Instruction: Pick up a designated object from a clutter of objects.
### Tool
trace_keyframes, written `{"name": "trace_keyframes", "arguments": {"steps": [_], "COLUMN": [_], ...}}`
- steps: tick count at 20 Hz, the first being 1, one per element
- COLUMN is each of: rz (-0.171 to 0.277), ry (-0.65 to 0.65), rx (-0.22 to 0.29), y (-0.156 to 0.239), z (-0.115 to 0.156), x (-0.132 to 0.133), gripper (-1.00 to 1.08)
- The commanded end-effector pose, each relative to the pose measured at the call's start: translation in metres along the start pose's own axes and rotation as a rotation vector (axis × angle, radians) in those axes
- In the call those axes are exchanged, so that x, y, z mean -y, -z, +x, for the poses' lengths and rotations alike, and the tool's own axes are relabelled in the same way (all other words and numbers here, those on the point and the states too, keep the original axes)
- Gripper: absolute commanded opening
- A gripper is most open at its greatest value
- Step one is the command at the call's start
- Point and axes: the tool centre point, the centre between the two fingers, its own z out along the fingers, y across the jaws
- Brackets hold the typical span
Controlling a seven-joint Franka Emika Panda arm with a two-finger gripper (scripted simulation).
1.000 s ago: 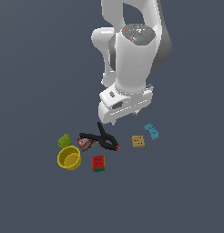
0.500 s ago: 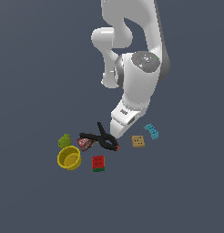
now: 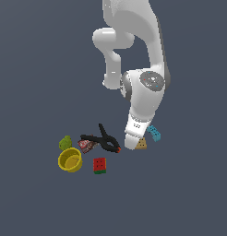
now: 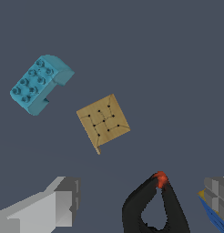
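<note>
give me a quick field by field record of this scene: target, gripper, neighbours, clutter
target: tan block, flat on the surface, dark dots on its face, not grasped
gripper: gripper well above the table, not yet over the tan block, fingers spread wide, holding nothing
nearest neighbours: cyan block and black clamp, both apart from the tan block
other clutter: yellow bowl, green fruit, reddish packet, red-and-green block, all toward the exterior view's left
contact: none visible

tan block (dotted) beside cyan block
</note>
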Motion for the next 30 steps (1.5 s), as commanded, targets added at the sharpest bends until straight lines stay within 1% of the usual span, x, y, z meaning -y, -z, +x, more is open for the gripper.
{"name": "trace_keyframes", "arguments": {"steps": [1, 8, 14, 20, 25, 30], "rz": [0.000, 0.002, 0.004, 0.004, 0.005, 0.005], "ry": [0.086, 0.295, 0.408, 0.460, 0.458, 0.460], "rx": [-0.003, -0.015, -0.025, -0.030, -0.030, -0.030], "y": [-0.013, -0.045, -0.061, -0.069, -0.070, -0.085], "z": [0.006, 0.021, 0.029, 0.032, 0.032, 0.032], "x": [0.004, 0.018, 0.026, 0.030, 0.030, 0.031], "gripper": [1.00, 1.00, 1.00, 1.00, 1.00, 1.00]}}
